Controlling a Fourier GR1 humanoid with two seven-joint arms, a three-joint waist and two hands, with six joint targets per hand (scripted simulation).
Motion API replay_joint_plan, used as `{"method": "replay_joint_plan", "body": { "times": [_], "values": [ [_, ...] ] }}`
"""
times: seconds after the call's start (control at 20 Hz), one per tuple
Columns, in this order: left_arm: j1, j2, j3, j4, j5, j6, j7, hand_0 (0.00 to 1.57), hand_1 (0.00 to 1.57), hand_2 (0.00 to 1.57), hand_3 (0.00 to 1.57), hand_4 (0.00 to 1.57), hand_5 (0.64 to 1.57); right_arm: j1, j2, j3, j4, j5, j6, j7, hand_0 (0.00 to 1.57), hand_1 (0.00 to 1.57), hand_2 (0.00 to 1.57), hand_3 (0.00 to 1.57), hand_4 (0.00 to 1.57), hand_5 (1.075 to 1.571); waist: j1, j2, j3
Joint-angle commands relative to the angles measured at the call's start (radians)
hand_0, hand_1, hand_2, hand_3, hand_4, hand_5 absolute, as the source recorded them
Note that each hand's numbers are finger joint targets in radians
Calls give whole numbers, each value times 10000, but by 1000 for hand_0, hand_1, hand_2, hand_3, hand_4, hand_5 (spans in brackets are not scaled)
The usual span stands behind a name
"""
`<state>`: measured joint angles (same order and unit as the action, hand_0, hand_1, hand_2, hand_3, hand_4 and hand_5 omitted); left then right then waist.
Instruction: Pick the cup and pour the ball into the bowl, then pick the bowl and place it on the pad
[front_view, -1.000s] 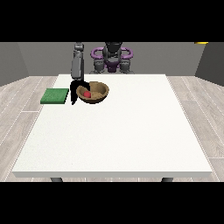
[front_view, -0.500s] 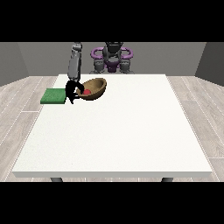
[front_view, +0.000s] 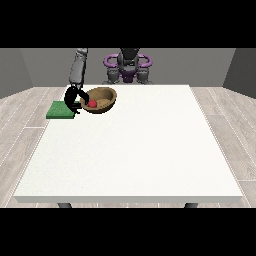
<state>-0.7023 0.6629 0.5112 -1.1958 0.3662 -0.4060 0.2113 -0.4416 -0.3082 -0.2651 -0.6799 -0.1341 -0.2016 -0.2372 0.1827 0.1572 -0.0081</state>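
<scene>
A brown wooden bowl (front_view: 102, 99) hangs tilted just above the table's far left part, with a red ball (front_view: 92, 103) inside it. The black hand at the view's left (front_view: 74, 98) is curled round the bowl's left rim and holds it up. The green pad (front_view: 59, 110) lies flat at the table's far left edge, right beside and partly under that hand. No cup shows anywhere. The other hand is out of sight.
The white table (front_view: 130, 150) stretches wide towards the camera. The robot's torso (front_view: 128, 65) stands behind the far edge. A grey forearm (front_view: 78, 67) comes down steeply to the hand.
The bowl has risen off the table, tipped, and travelled left towards the green pad together with the hand holding it. The ball stays inside.
</scene>
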Motion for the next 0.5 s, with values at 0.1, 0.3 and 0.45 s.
{"method": "replay_joint_plan", "body": {
  "times": [0.1,0.3,0.45],
  "values": [
    [737,114,275,899,-207,-207,-735,0,0,0,0,1199,1538,-670,-1823,446,-147,608,251,2838,1571,1571,1571,973,1056,1556,-848,-385,61],
    [954,447,355,1228,-591,-11,-1105,0,0,0,0,1201,1544,-1130,-2849,708,-468,881,1003,3921,1571,1571,1571,712,1056,1566,-1314,-644,69],
    [1149,643,495,1589,-573,37,-1118,0,0,0,0,1201,1545,-1263,-2862,383,-675,492,1229,4303,1571,1571,1571,674,1081,1566,-1661,-904,75]
  ]
}}
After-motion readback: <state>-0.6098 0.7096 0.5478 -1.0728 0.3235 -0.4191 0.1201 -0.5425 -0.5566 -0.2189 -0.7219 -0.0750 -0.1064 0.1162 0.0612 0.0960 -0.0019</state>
